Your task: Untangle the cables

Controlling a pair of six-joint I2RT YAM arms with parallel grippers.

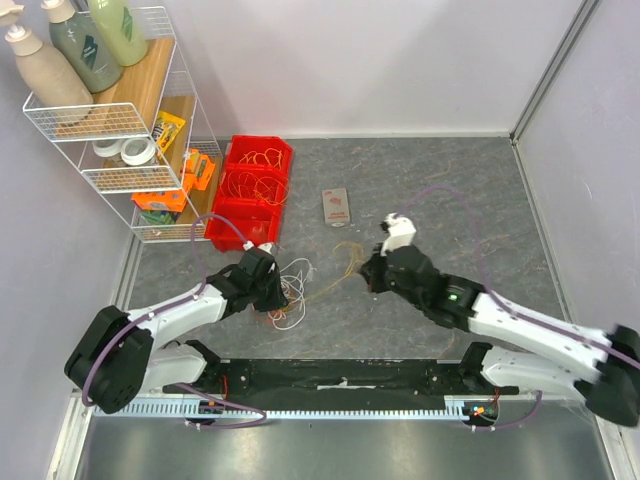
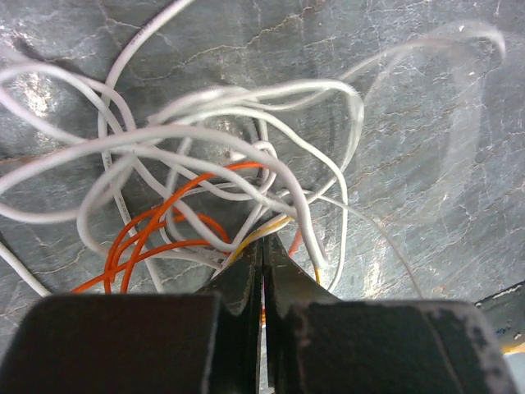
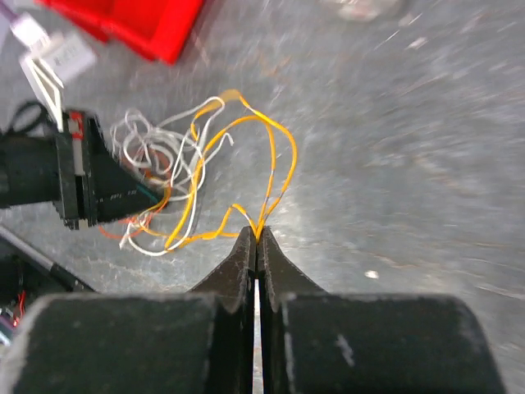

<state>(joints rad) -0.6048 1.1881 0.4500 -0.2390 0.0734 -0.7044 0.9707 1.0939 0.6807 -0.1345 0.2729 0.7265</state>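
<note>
A tangle of thin white and orange cables (image 1: 292, 290) lies on the grey table between the two arms. My left gripper (image 1: 278, 296) is shut on the tangle; in the left wrist view its tips (image 2: 264, 238) pinch a yellow-orange strand amid white loops (image 2: 205, 148) and orange loops (image 2: 156, 234). My right gripper (image 1: 366, 272) is shut on yellow-orange cable loops (image 3: 246, 156) that run left to the tangle; its tips (image 3: 258, 234) pinch them well above the table. The yellow strands (image 1: 340, 262) stretch thinly between both grippers.
A red bin (image 1: 250, 190) holding more orange wires stands at the back left, beside a white wire rack (image 1: 110, 120) with bottles and tape. A small pinkish packet (image 1: 337, 207) lies behind the cables. The left gripper shows in the right wrist view (image 3: 82, 180).
</note>
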